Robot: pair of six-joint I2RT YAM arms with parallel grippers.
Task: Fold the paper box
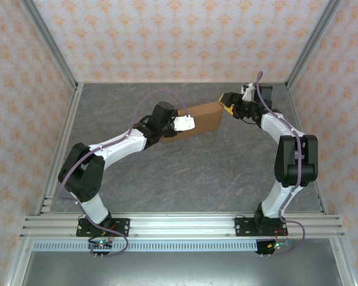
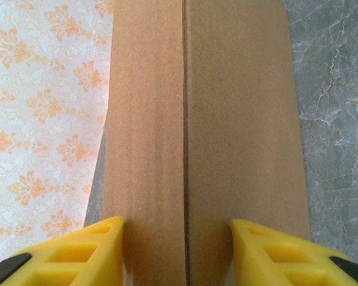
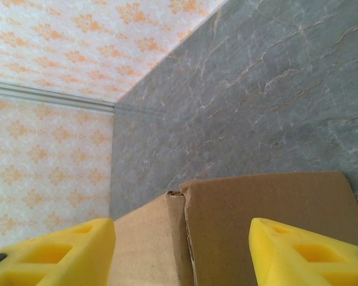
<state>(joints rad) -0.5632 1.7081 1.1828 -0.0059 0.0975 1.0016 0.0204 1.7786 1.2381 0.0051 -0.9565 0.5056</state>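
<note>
Arm on left (image 1: 116, 143) stretched forward, jaws gripping paper box (image 1: 203, 119)

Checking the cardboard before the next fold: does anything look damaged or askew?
Slightly: in the right wrist view, the box has a small crumpled, ragged nick at the top of its seam, where two panels meet. The rest of the cardboard looks flat and clean.

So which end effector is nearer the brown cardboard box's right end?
Right. The right end effector sits at that end, jaws open; the left end effector grips the brown cardboard box further left.
</note>
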